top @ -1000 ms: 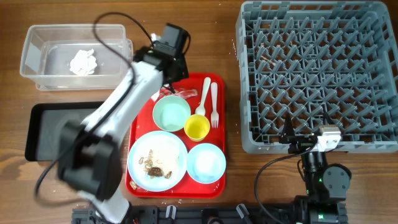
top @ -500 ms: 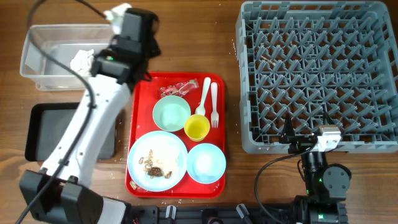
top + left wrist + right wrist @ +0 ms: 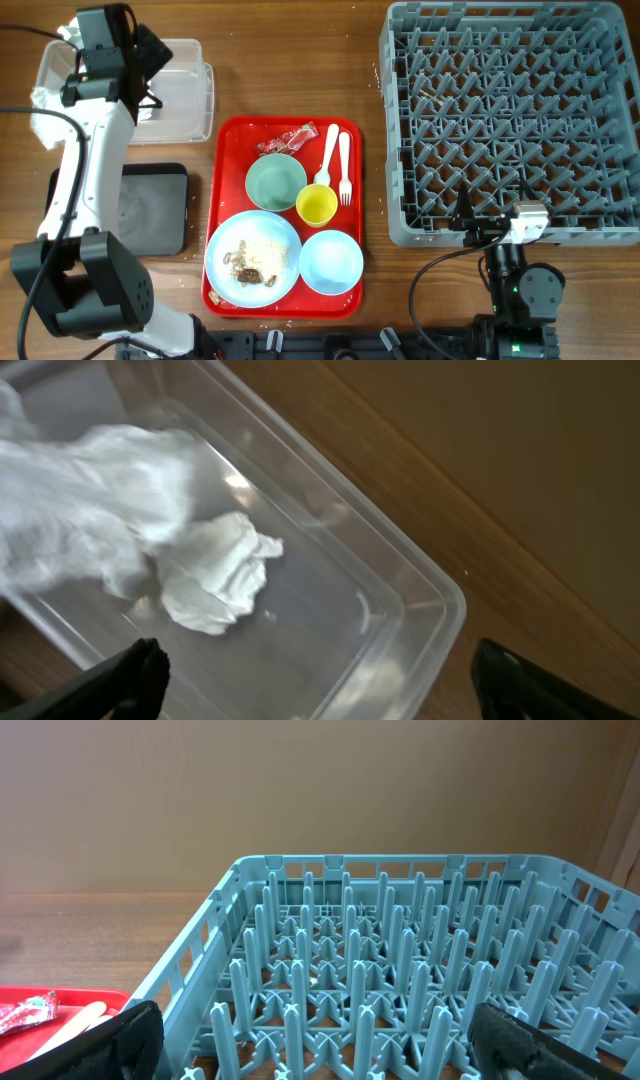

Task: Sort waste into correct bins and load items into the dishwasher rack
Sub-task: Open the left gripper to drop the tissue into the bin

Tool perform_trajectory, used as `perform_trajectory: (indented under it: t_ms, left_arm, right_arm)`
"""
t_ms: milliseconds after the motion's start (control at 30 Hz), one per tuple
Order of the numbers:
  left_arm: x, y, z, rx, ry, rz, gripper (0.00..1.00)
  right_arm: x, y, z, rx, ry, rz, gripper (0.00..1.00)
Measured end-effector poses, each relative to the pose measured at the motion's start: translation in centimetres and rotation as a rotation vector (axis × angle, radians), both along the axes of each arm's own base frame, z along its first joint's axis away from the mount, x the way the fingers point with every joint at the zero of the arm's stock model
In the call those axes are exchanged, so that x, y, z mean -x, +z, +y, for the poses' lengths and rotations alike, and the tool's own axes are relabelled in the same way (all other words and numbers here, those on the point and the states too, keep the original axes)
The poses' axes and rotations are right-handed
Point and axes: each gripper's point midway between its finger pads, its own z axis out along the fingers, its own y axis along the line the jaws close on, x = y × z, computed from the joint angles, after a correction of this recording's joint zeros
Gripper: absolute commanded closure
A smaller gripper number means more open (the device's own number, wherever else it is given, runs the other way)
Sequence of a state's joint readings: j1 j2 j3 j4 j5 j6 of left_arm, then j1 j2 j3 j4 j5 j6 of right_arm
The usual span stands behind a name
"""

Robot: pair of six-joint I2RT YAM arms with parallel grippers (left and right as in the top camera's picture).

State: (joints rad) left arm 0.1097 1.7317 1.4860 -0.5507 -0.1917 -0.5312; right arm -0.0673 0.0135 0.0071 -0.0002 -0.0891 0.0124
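- One crumpled white napkin in clear tub, top-left of table, another in the air at tub's left edge. One sharp on tub floor; other blurred at left of wrist view, not resting yet.
- L gripper over tub, jaws spread wide, nothing btwn fingers.
- Black tray just below tub, beside L arm.
- Red tray centre-left of table, w/ remaining items on it.
- Red-and-white wrappers at tray's top edge, just above mint-green bowl.
- White spoon & fork side by side, top-right of tray, handles pointing away from robot.
- Yellow cup upright, just right of mint-green bowl, just below spoon's near end.
- Pale blue plate at tray's lower left, w/ beige-and-brown food scraps on it.
- Pale blue bowl lower right of tray, just beside plate, below cup.
- Grey dishwasher rack at right, well apart from tub.
- R gripper low at rack's near wall, jaws wide apart, grasping nothing.
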Motion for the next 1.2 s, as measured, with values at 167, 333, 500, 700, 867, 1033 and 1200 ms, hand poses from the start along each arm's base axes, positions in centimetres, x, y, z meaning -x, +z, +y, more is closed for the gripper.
perform_trajectory:
  t_ms: [167,333,500,700,867,1033,1200]
  left_arm:
    - [-0.4,-0.3,-2.8,0.023,-0.129,0.013,0.08]
    - [-0.1,-0.9,-6.9,0.007,-0.254,0.056,0.25]
    - [0.1,-1.1,-9.2,-0.015,-0.303,0.074,0.44]
    - [3.1,-1.7,-2.0,0.075,-0.002,0.133,0.39]
    - [6.5,-1.9,3.1,0.193,0.244,0.157,0.31]
    - [9.4,-2.8,6.8,0.287,0.456,0.183,0.25]
    - [10.6,-2.3,11.2,0.303,0.616,0.110,0.29]
  right_arm:
    - [0.0,0.0,0.0,0.000,0.000,0.000,0.00]
    - [0.0,0.0,0.0,0.000,0.000,0.000,0.00]
    - [0.0,0.0,0.0,0.000,0.000,0.000,0.00]
    - [0.0,0.0,0.0,0.000,0.000,0.000,0.00]
    - [0.0,0.0,0.0,0.000,0.000,0.000,0.00]
    - [0.0,0.0,0.0,0.000,0.000,0.000,0.00]
    - [0.0,0.0,0.0,0.000,0.000,0.000,0.00]
